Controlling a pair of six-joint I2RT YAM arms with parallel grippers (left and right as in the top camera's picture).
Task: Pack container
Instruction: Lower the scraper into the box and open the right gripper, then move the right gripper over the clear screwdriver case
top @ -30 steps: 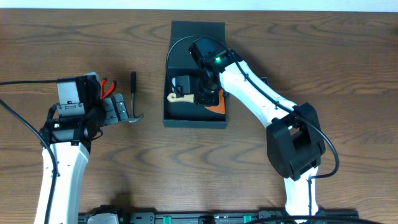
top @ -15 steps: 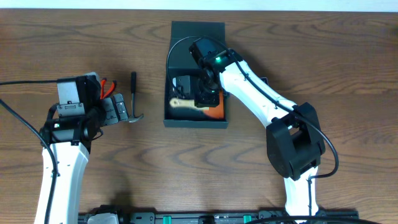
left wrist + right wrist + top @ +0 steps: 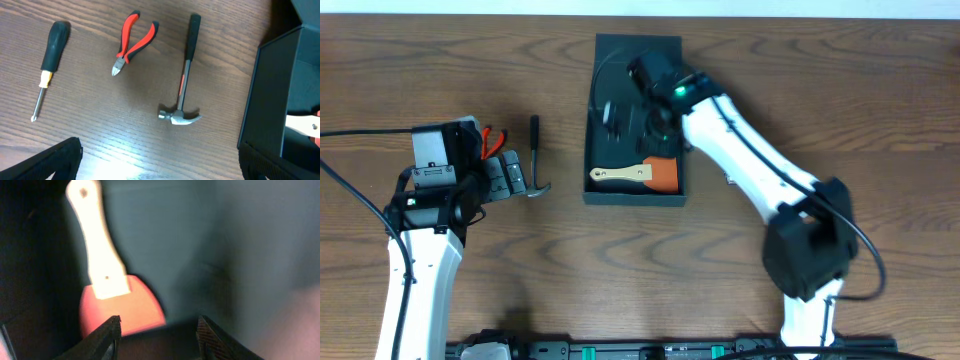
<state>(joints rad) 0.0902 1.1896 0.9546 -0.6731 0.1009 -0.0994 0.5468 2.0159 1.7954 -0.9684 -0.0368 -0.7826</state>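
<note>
The dark teal container (image 3: 605, 193) stands open at the table's middle, its lid flap (image 3: 638, 48) lying at the far side. A spatula (image 3: 638, 175) with a cream handle and an orange blade lies inside along the near wall. My right gripper (image 3: 658, 138) hovers over the box, open and empty, just above the blade (image 3: 120, 307). My left gripper (image 3: 512, 178) is open and empty above the table, left of the box (image 3: 272, 95). A hammer (image 3: 184, 75), red-handled pliers (image 3: 134, 42) and a black screwdriver (image 3: 50, 55) lie ahead of it.
The hammer (image 3: 535, 158) lies between my left gripper and the box's left wall. The pliers (image 3: 492, 136) peek out from under my left wrist. The brown wood table (image 3: 840, 90) stretches to the right of the box.
My right gripper has let go of the spatula, which now lies by the box's near wall. The gripper has pulled up and toward the far side. The left arm has not moved.
</note>
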